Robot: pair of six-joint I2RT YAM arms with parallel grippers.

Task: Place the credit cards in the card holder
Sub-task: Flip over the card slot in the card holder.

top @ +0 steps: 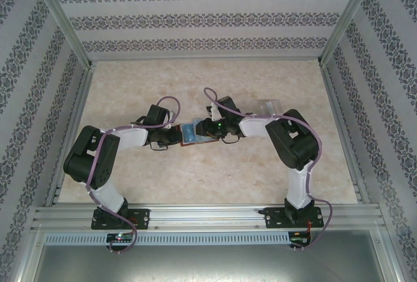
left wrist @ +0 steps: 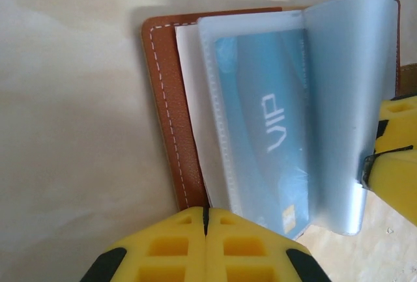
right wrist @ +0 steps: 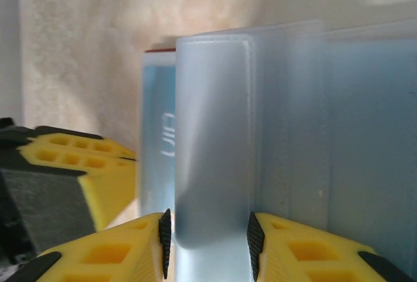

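The reddish-brown card holder (top: 193, 133) lies open on the table between both arms, its leather cover (left wrist: 168, 99) underneath and clear grey-blue sleeve leaves on top. A blue card marked VIP (left wrist: 267, 132) sits inside one sleeve and is also visible as the blue card (right wrist: 158, 158). My left gripper (left wrist: 205, 215) is shut on the holder's near edge. My right gripper (right wrist: 207, 239) is part open, with a raised, curled sleeve leaf (right wrist: 212, 139) between its tips. No orange-yellow card is in view.
A clear plastic case (top: 268, 107) lies on the table behind the right arm. The beige tabletop (top: 215, 178) is fenced by aluminium rails and patterned walls. The left gripper's yellow finger (right wrist: 81, 165) sits close beside the right gripper.
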